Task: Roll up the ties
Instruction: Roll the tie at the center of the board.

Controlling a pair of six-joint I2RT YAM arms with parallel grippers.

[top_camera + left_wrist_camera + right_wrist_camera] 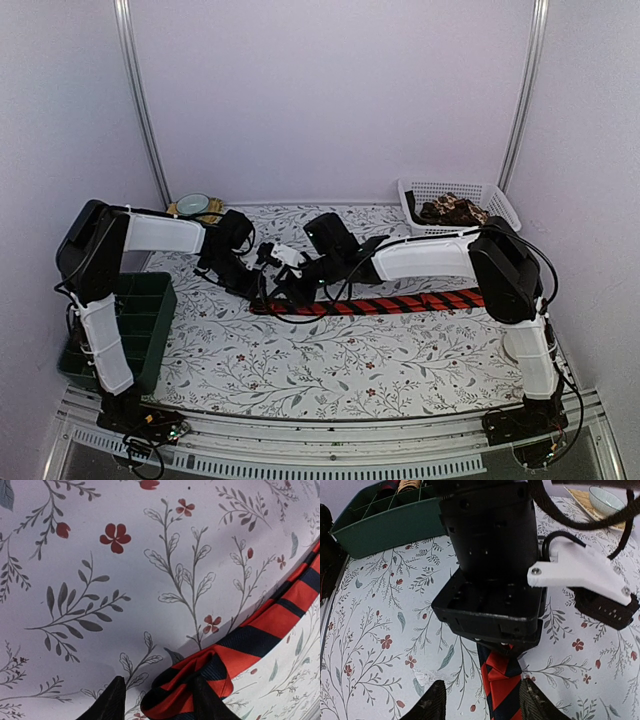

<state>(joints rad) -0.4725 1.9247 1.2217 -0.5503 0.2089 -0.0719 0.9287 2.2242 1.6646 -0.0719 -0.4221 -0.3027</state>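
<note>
Floral surface (300, 370): the red striped tie (400, 303) lies stretched from centre toward the right edge. The left arm (165, 233) and right arm (425, 257) bend inward, meeting over its folded left end. The left jaws and the right jaws stand parted, straddling it, unclamped.

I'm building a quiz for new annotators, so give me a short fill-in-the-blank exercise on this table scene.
1. The tie lying across the table is red with ___ stripes.
2. The white basket sits at the table's far ___ corner.
3. The compartment tray at the left edge is ___ in colour.
Missing words: black; right; green.
</note>
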